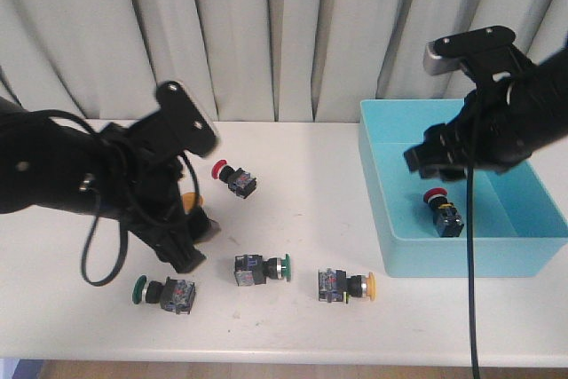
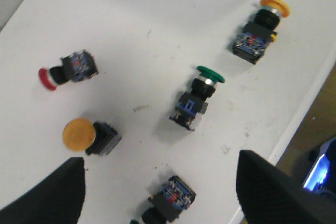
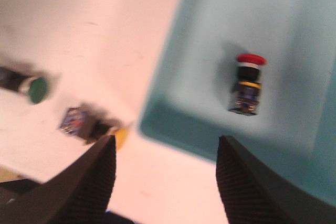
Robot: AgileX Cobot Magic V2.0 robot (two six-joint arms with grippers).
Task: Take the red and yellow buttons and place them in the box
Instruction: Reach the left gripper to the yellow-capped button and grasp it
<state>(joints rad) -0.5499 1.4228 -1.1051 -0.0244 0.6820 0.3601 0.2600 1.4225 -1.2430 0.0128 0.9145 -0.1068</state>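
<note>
On the white table a red button [image 1: 232, 177] [image 2: 67, 70] lies loose. One yellow button [image 1: 189, 203] [image 2: 86, 136] stands half hidden behind my left gripper [image 1: 193, 239] [image 2: 160, 157], which hovers open and empty above the table beside it. A second yellow button [image 1: 346, 285] [image 2: 260, 30] [image 3: 92, 126] lies near the front of the turquoise box [image 1: 373, 184] [image 3: 199, 51]. Another red button [image 1: 441, 210] [image 3: 247, 83] lies on the box floor. My right gripper [image 1: 435, 159] [image 3: 166, 139] hangs open and empty over the box's left part.
Two green-capped buttons lie near the table's front: one [image 1: 164, 293] [image 2: 170, 200] just below my left gripper, the other [image 1: 262, 268] [image 2: 197, 98] [image 3: 32, 88] at the middle. Grey curtains close the back. The front table edge is close to the green buttons.
</note>
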